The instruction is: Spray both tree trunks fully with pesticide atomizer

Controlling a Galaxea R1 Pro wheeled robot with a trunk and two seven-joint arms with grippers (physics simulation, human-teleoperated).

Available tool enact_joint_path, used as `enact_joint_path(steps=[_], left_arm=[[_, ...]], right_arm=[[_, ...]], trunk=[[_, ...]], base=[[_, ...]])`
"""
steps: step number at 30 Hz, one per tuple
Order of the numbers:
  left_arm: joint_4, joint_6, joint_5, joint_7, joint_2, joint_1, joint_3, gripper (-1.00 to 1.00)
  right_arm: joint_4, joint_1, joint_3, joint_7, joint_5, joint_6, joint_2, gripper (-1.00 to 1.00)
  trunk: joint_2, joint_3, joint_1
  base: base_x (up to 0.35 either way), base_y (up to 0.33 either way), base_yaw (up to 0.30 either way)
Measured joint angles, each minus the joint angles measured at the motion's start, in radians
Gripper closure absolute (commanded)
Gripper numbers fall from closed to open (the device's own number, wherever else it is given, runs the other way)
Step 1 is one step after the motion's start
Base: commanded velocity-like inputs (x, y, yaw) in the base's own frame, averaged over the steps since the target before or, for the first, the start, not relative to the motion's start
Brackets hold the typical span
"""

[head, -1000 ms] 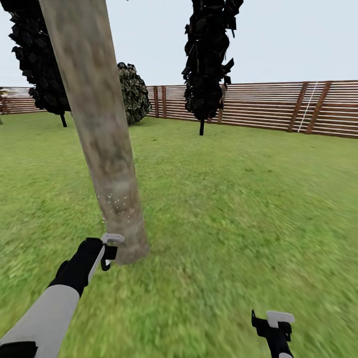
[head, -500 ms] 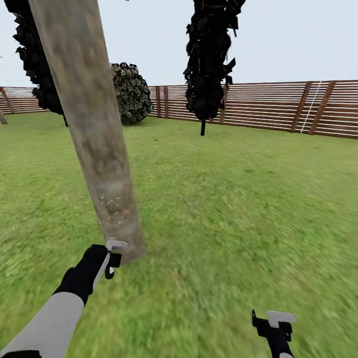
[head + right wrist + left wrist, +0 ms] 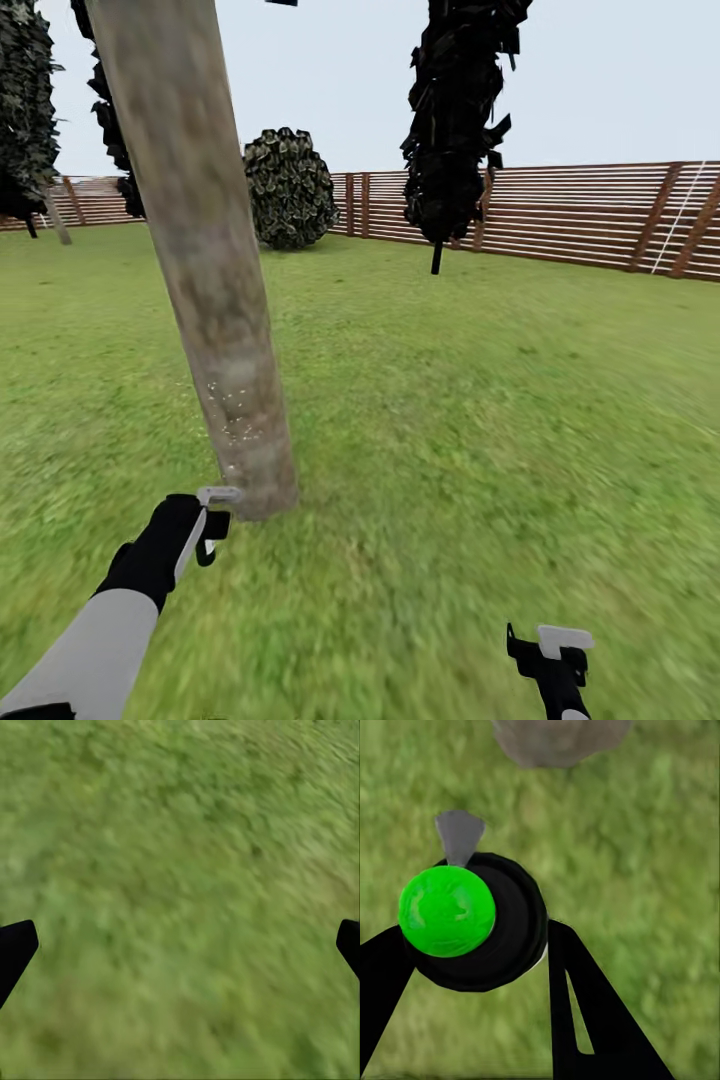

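Pesticide atomizer (image 3: pixel 472 922), dark with a green top, sat clamped between the left gripper (image 3: pixel 212 520) fingers, just beside the tree trunk (image 3: pixel 215 300) base on the grass floor (image 3: pixel 450 420). Right gripper (image 3: pixel 550 650) fingers were spread wide, holding nothing. Pale pesticide (image 3: pixel 235 415) specks dotted only a low patch; aiming stayed low might leave the trunk uncovered. No writing was legible.

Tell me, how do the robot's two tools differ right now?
The left tool is clamped on a dark round bottle with a green top, while the right tool is spread wide with nothing but grass between its tips. The left tool is raised close to the tree trunk; the right tool hangs low over open lawn. Both have black fingers.
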Motion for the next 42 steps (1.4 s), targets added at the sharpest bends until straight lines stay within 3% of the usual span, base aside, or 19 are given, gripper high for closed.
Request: enact_joint_path(steps=[10,17,19,20,22,42], left_arm=[[0.000,-0.006,0.012,-0.002,0.003,0.023,0.000,1.00],[0.022,-0.009,0.012,-0.003,-0.006,0.045,-0.010,1.00],[0.031,-0.024,0.016,-0.001,-0.020,0.049,-0.009,1.00],[0.037,-0.033,0.019,-0.001,-0.039,0.050,-0.009,1.00],[0.041,-0.035,0.007,-0.002,-0.045,0.050,-0.012,1.00],[0.038,-0.036,-0.001,0.000,-0.044,0.050,-0.015,1.00]], right_arm=[[0.001,0.000,0.001,0.001,0.000,0.000,0.000,-1.00],[0.001,0.000,0.001,0.001,0.001,0.000,0.000,-1.00],[0.001,0.000,0.000,0.001,0.001,0.000,-0.002,-1.00],[0.001,0.000,0.000,0.001,0.001,0.000,-0.003,-1.00],[0.001,0.000,0.001,0.001,0.001,0.000,-0.002,-1.00],[0.001,0.000,0.000,0.002,0.001,0.000,-0.002,-1.00]], trunk=[[0.000,0.000,0.000],[0.000,0.000,0.000],[0.000,0.000,0.000],[0.000,0.000,0.000],[0.000,0.000,0.000],[0.000,0.000,0.000]], base=[[0.002,-0.004,0.241],[0.030,-0.024,0.045],[0.179,-0.181,0.001],[0.186,-0.206,0.000],[0.159,-0.237,0.000],[0.123,-0.260,0.002]])
